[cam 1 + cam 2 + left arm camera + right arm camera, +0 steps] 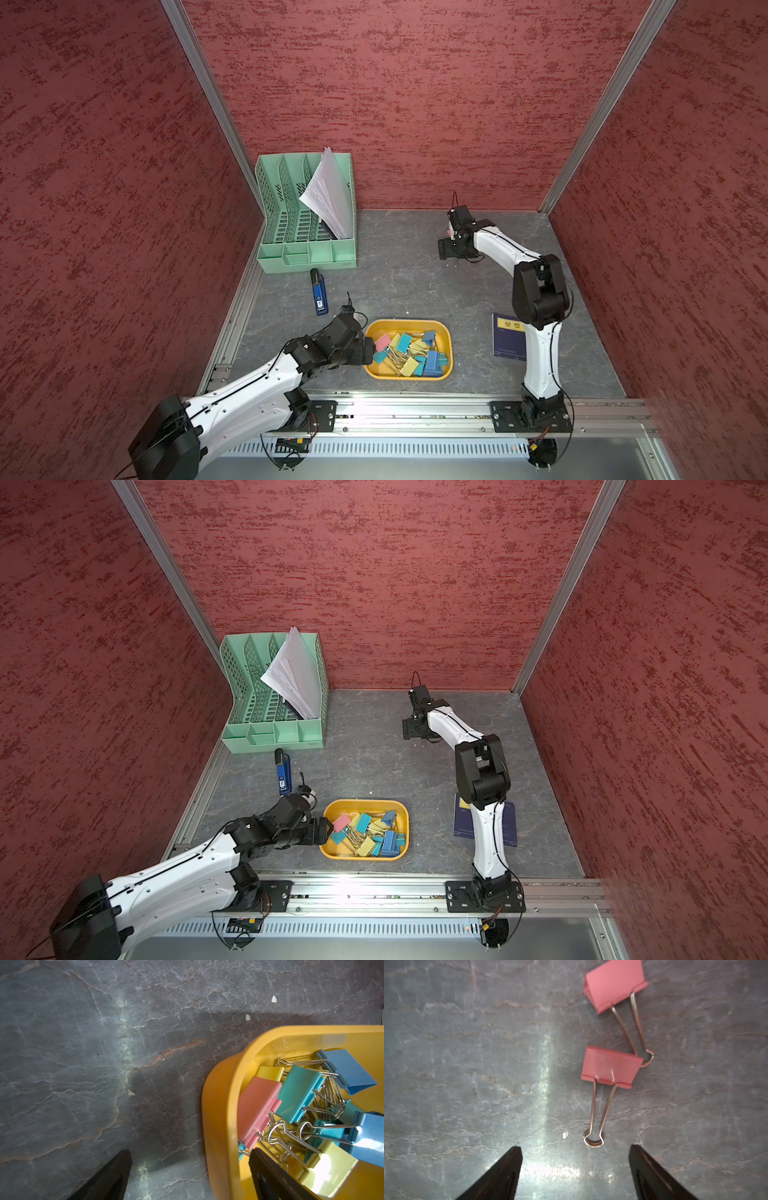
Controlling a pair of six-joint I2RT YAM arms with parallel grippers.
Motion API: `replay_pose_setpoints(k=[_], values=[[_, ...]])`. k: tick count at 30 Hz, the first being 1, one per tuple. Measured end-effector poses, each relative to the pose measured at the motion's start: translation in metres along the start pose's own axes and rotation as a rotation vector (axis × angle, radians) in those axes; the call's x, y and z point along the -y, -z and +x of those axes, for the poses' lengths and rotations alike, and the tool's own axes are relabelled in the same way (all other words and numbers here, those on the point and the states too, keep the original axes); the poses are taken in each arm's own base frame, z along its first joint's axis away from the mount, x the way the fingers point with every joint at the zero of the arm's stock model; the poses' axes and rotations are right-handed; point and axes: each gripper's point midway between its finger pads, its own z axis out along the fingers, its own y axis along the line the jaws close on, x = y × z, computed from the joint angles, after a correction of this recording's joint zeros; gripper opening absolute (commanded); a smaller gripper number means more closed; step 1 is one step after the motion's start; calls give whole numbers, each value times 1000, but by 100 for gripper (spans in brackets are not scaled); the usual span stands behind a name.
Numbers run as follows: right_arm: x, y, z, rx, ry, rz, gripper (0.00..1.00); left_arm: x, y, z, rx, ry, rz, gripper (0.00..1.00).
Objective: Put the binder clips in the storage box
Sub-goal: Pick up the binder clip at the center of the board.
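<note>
Right wrist view first: my right gripper point(574, 1154) is released, its two black fingers point(506, 1169) spread wide with nothing between them. Just beyond the fingertips two pink binder clips lie flat on the grey table point(467, 1064), outside the box. The nearer clip point(610, 1067) points its wire handle towards the gripper, and the loop ends near one fingertip without touching it. The farther clip point(613, 982) lies behind it, its handle loop touching a corner of the nearer clip's body. In both top views this arm reaches to the far side of the table, right of centre.

Left wrist view next: my left gripper point(191, 1161) is also released and grasps nothing. Its jaws straddle the left wall of the storage box point(220, 1105), one finger over the table outside and the other over the inside. The box sits at the near middle of the table and holds a heap of binder clips point(409, 353) in pink, yellow, blue and teal, handles tangled.

Farther out, a dark blue stapler point(319, 293) lies beyond the box on the left. A mint-green file organizer point(305, 249) holding papers point(328, 195) stands in the far left corner. A dark blue booklet point(508, 343) lies right of the box, partly under my right arm.
</note>
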Motion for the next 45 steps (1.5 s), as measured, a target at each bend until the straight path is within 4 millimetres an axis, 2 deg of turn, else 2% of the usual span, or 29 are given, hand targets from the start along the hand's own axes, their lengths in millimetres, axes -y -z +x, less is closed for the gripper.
replay_pose_setpoints(k=[4,6,8,14,18,23,28,36,42,45], values=[[4,2,-30,50,-39,18,94,0,0,0,-1,-1,0,93],[5,-6,-45,70,-54,31,94,0,0,0,-1,-2,1,93],[7,-17,-50,68,-64,39,94,0,0,0,-1,-2,1,93],[21,-52,-35,-14,-92,76,95,0,0,0,-1,-2,1,93],[30,-58,-28,-44,-107,91,95,0,0,0,-1,-2,1,93],[34,-58,-33,-36,-117,92,94,0,0,1,-3,-2,0,93],[35,-65,-32,-41,-122,93,83,0,0,1,-3,-2,-1,93],[35,-70,-28,-55,-127,91,57,0,-1,1,-4,-2,-1,93],[35,-69,-28,-48,-129,90,54,0,-1,1,-4,-2,-2,94],[37,-64,-19,-54,-129,91,52,0,-1,1,-4,-2,-2,94]])
